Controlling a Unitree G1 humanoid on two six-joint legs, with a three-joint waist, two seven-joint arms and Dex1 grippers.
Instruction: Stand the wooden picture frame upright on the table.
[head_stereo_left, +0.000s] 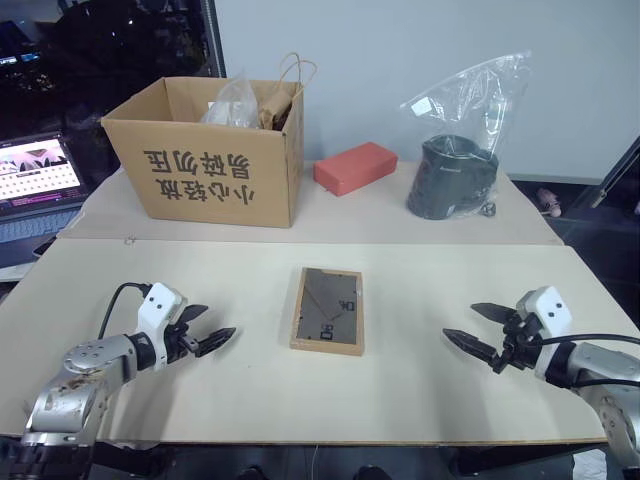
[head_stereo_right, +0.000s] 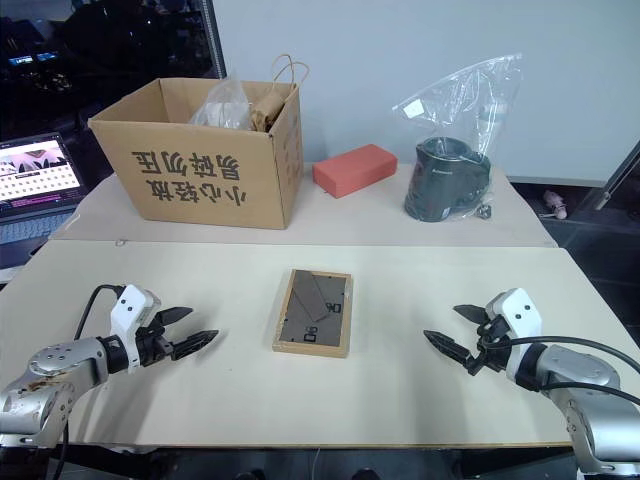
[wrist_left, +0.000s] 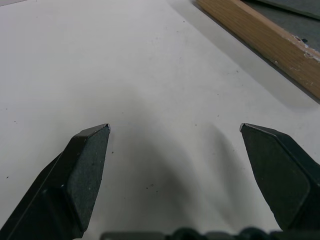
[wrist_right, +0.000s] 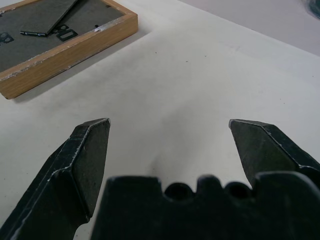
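The table (head_stereo_left: 420, 400), a pale beige top of two panels joined at a seam, carries everything. Taking the wooden picture frame (head_stereo_left: 328, 310) as the landmark: beyond it and to the left stands an open cardboard box (head_stereo_left: 205, 160) printed with Chinese characters and stuffed with bags; straight beyond it lies a red rectangular box (head_stereo_left: 355, 166); beyond it to the right sits a dark pot-like object in a clear plastic bag (head_stereo_left: 455, 175).

The frame itself lies flat near the middle of the near panel, face down, its dark back and folded stand showing. The left gripper (head_stereo_left: 205, 337) hovers well to its left, fingers spread apart and empty; the right gripper (head_stereo_left: 480, 330) sits well to its right, likewise spread and empty.

Nothing of the task looks done yet: the frame is untouched, and grasping, lifting, opening the stand and setting it upright all remain.
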